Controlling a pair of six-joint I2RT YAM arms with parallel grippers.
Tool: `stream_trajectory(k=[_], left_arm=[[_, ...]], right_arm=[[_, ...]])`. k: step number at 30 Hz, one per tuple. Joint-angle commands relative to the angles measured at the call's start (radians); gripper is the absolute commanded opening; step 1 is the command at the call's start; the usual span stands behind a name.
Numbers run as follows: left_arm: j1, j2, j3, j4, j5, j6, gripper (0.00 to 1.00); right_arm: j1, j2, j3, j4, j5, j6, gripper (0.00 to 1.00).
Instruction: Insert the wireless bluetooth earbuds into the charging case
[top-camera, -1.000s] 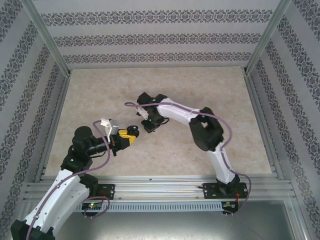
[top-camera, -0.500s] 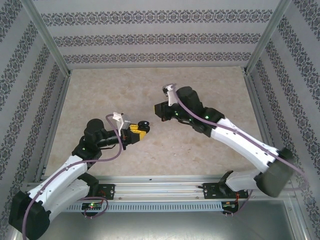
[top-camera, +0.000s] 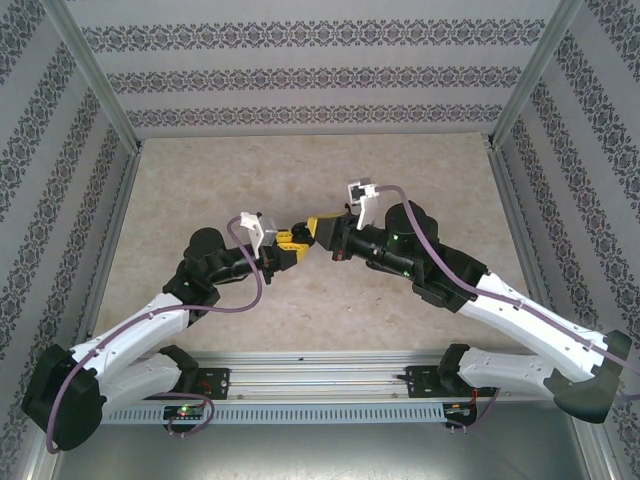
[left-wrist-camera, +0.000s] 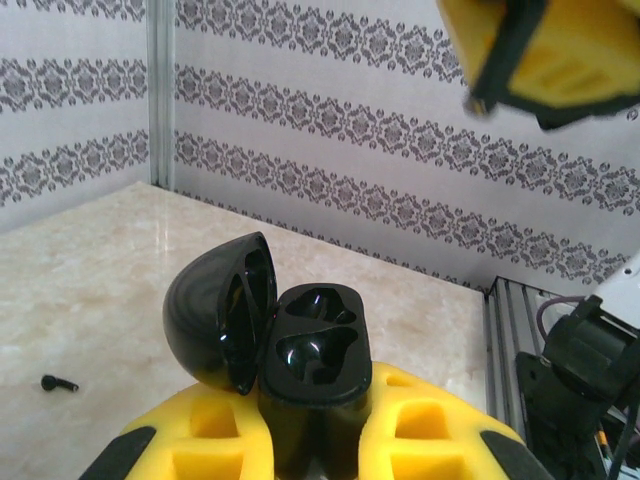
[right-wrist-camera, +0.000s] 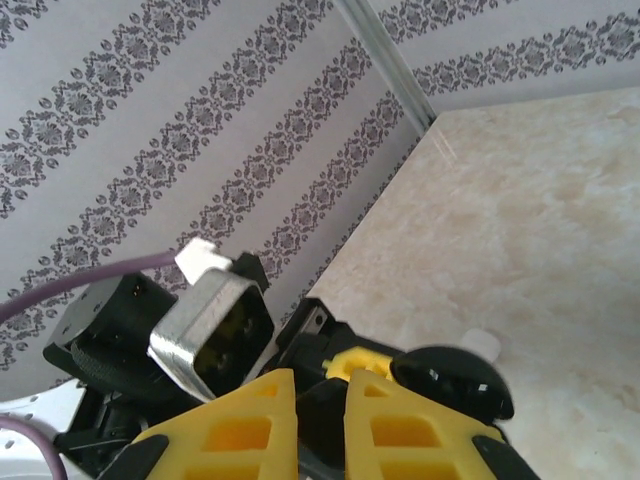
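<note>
The charging case is glossy black, not white. It stands upright between my left gripper's yellow fingers, lid swung open to the left, both sockets empty. In the top view the left gripper and right gripper meet tip to tip above the table's middle. My right gripper is shut on a small dark earbud just over the case lid. From the left wrist view the right gripper hangs at the upper right. A second tiny black earbud lies on the table at the left.
The marble-patterned table is walled by patterned panels and aluminium posts. The left wrist camera housing sits close in front of the right gripper. A small white blob shows behind the case lid.
Both arms swung inward, changing pose between frames. The left gripper carried the case up and right, and the right gripper rose until the tips met.
</note>
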Motion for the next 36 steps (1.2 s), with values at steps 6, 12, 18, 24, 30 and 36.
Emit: stream_trajectory(k=[6,12,18,24,30,36], left_arm=[[-0.021,-0.018,0.031,0.059,-0.002,0.012,0.0],[-0.022,-0.018,0.034,0.054,0.02,0.01,0.0],[-0.022,-0.014,0.033,0.073,0.038,0.007,0.0],[-0.022,-0.013,0.028,0.082,0.047,0.004,0.0],[-0.022,-0.014,0.025,0.088,0.051,0.003,0.0],[-0.022,-0.018,0.026,0.085,0.051,0.004,0.0]], right_arm=[[0.048,0.051,-0.001,0.023,0.06,0.018,0.13],[0.051,0.085,0.049,-0.046,0.068,-0.011,0.12],[0.05,0.093,0.059,-0.07,0.081,-0.024,0.12],[0.05,0.096,0.072,-0.077,0.079,-0.03,0.12],[0.05,0.119,0.089,-0.096,0.065,-0.036,0.12],[0.05,0.125,0.09,-0.107,0.071,-0.038,0.12]])
